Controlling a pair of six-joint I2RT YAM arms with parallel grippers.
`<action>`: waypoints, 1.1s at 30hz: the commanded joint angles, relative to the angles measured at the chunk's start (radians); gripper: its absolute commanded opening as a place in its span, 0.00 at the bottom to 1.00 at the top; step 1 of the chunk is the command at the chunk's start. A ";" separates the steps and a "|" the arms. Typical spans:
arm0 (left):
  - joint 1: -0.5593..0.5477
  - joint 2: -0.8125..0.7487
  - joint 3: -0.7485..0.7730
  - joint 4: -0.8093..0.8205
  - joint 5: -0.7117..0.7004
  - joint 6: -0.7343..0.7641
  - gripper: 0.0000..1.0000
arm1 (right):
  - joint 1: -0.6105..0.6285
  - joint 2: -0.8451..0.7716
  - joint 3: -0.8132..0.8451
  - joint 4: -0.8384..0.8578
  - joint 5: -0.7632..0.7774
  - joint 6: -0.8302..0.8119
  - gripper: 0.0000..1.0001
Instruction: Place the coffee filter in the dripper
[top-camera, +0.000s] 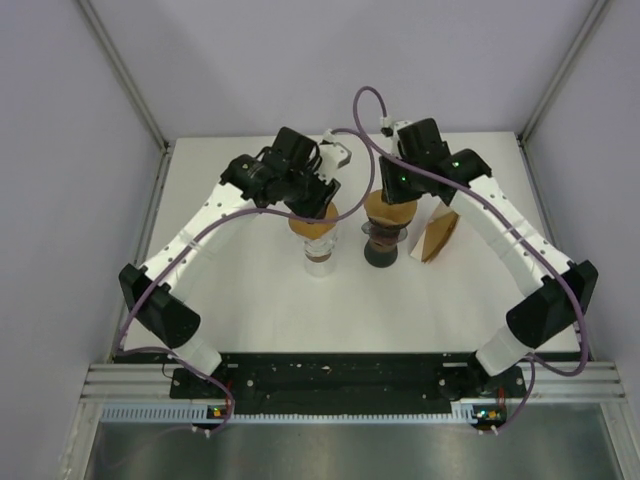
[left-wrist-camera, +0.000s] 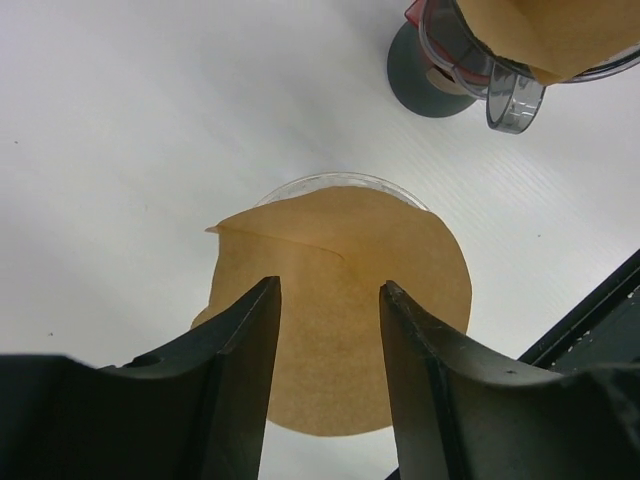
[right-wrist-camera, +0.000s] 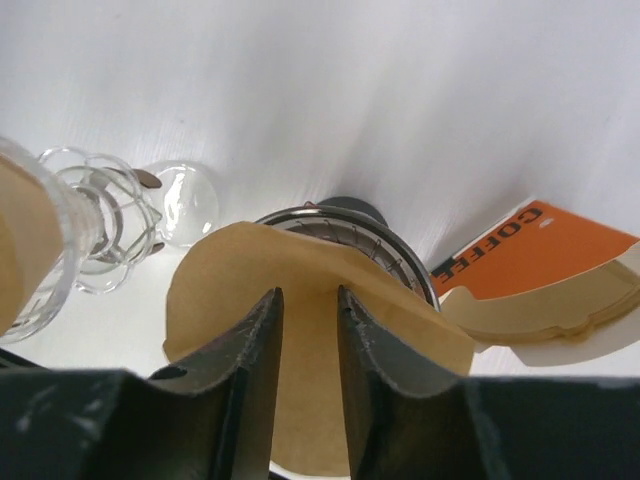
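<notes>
A brown paper coffee filter (left-wrist-camera: 340, 260) lies folded over the rim of a clear glass dripper (left-wrist-camera: 330, 182), standing left of centre (top-camera: 318, 255). My left gripper (left-wrist-camera: 330, 292) hovers just above it, open, and the paper shows through the gap. A second brown filter (right-wrist-camera: 300, 260) rests tilted on the metal-rimmed dark dripper (right-wrist-camera: 410, 262), which stands right of centre (top-camera: 384, 245). My right gripper (right-wrist-camera: 310, 295) is right over that filter with its jaws a little apart. The paper lies beneath them, not pinched.
An orange and white coffee filter pack (right-wrist-camera: 545, 262) with more filters sticking out leans to the right of the dark dripper (top-camera: 438, 236). The two drippers stand close together. Grey walls enclose the white table (top-camera: 250, 300) on three sides.
</notes>
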 joint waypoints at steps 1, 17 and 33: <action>0.037 -0.080 0.102 -0.028 0.040 0.014 0.54 | 0.012 -0.102 0.117 0.009 -0.017 -0.046 0.38; 0.441 -0.267 -0.008 0.168 -0.073 -0.077 0.99 | -0.285 -0.328 0.038 0.276 0.179 -0.017 0.99; 0.755 -0.401 -0.744 0.764 -0.086 -0.136 0.99 | -0.473 -0.556 -0.810 0.788 0.156 0.023 0.99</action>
